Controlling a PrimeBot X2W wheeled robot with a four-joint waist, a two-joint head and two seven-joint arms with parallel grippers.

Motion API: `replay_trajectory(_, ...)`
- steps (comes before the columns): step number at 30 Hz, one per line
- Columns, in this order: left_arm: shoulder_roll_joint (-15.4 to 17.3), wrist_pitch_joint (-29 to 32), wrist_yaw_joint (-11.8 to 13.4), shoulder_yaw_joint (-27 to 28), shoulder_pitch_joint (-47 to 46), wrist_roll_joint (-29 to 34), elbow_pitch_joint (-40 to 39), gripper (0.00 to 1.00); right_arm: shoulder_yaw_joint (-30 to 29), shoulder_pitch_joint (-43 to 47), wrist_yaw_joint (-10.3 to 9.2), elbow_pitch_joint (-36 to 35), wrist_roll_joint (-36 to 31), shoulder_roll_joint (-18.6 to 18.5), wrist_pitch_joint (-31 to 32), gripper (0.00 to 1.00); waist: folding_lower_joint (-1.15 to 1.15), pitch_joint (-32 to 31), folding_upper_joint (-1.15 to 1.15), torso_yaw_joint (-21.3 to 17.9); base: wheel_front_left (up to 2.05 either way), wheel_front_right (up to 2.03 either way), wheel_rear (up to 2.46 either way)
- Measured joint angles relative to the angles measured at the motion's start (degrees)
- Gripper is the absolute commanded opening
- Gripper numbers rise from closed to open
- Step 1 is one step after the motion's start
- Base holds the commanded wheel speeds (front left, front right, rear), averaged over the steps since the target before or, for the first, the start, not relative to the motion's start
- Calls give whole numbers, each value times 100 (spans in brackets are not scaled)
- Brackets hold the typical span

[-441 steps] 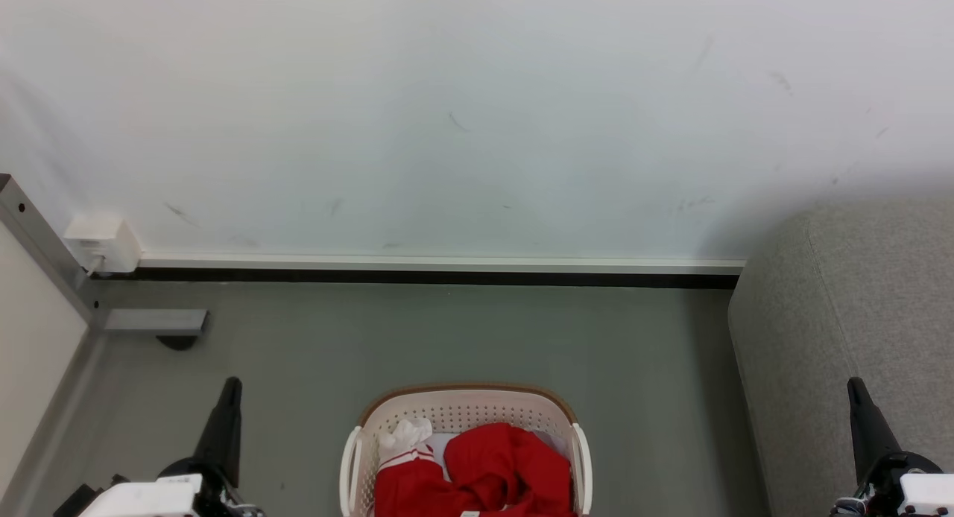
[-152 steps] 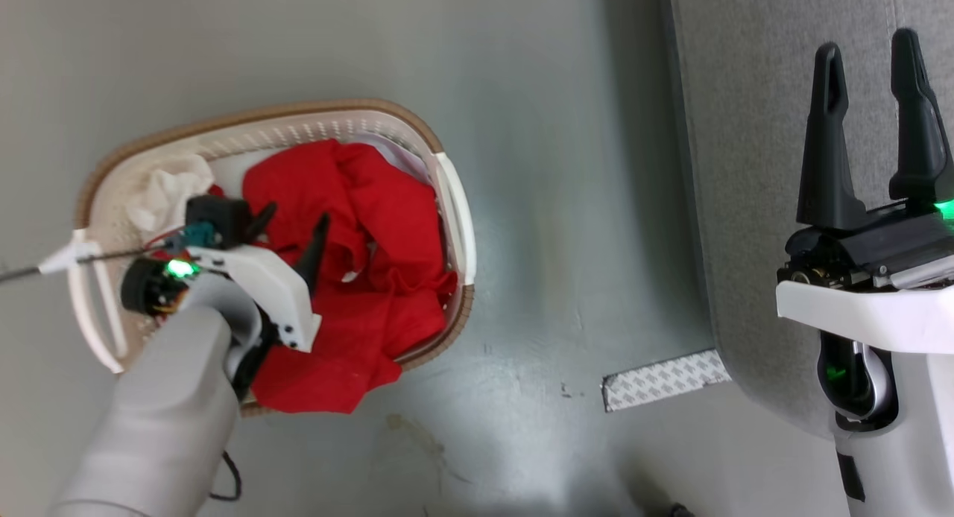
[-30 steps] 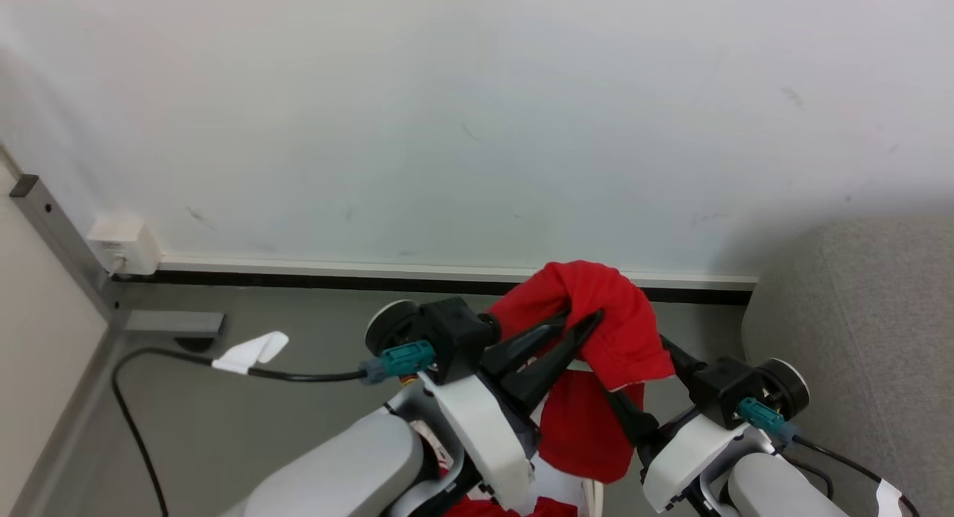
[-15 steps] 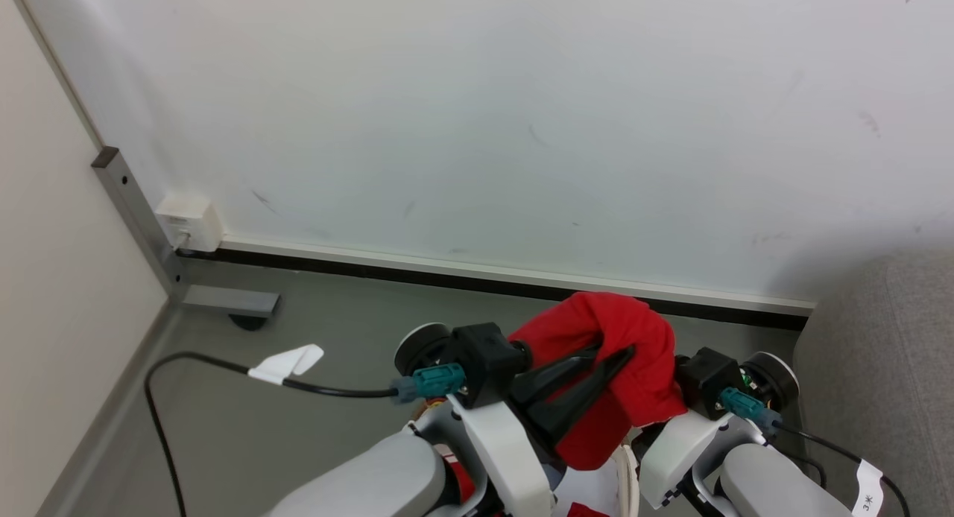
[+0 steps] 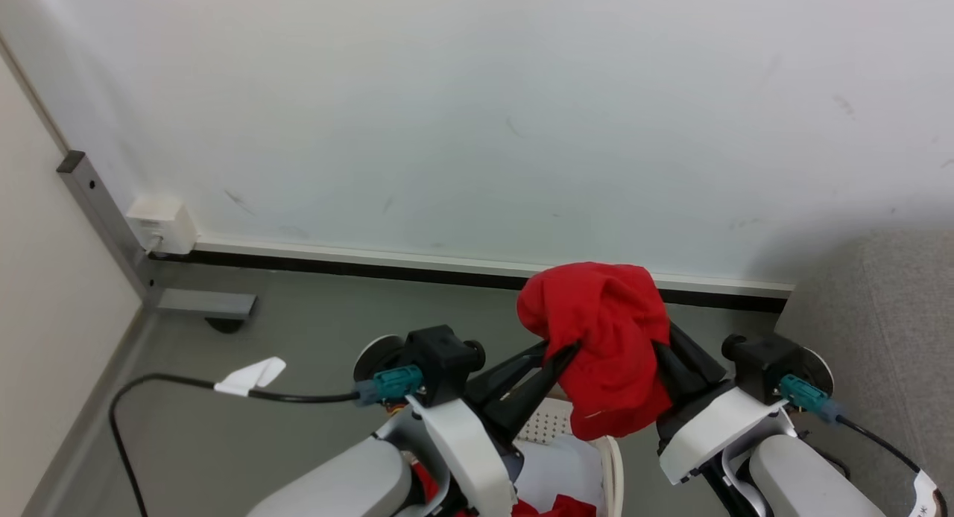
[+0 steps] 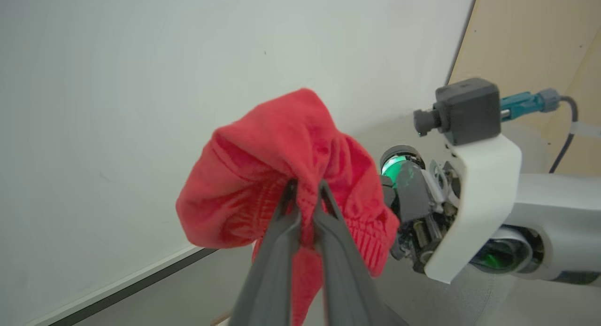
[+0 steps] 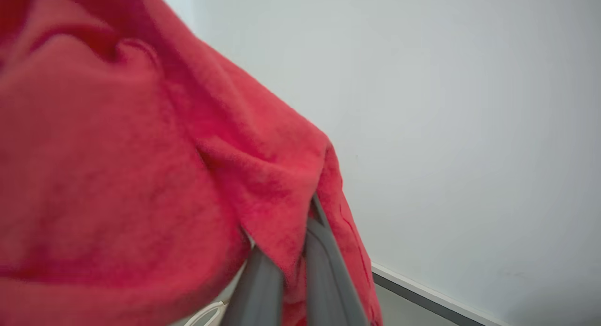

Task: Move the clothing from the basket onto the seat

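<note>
1. My left gripper (image 6: pixel 306 190) was clamped on a bright red soft fabric garment (image 6: pixel 281 175). The left wrist view showed a ribbed fold pinched between its dark fingers (image 6: pixel 277 251), with the right arm's white wrist housing (image 6: pixel 479 185) just beyond the cloth.
2. My right gripper (image 7: pixel 287 251) was closed on the same garment. Its wrist view showed a fold caught between the fingers and blurred red fabric draped to their left.
3. The head view gave the surroundings. The garment hung bunched over both grippers' tips, and the cream-white perforated plastic basket (image 5: pixel 548 424) sat below them with more red cloth (image 5: pixel 555 506) inside. The large grey fabric sofa (image 5: pixel 879 316) lay beyond my right gripper, apart from the garment.
</note>
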Motion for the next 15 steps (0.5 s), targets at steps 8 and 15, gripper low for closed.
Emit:
replay_trajectory(8,54,-153,49,-67,176,4,82,100,-450,259,0,-561,76,-48,0,0,0,61,0,-273,0,0,0)
replay_trajectory(15,62,-311,103,-101,194,96,104,100,-825,382,0,-989,0,-144,1,0,0,124,0,-601,0,0,0)
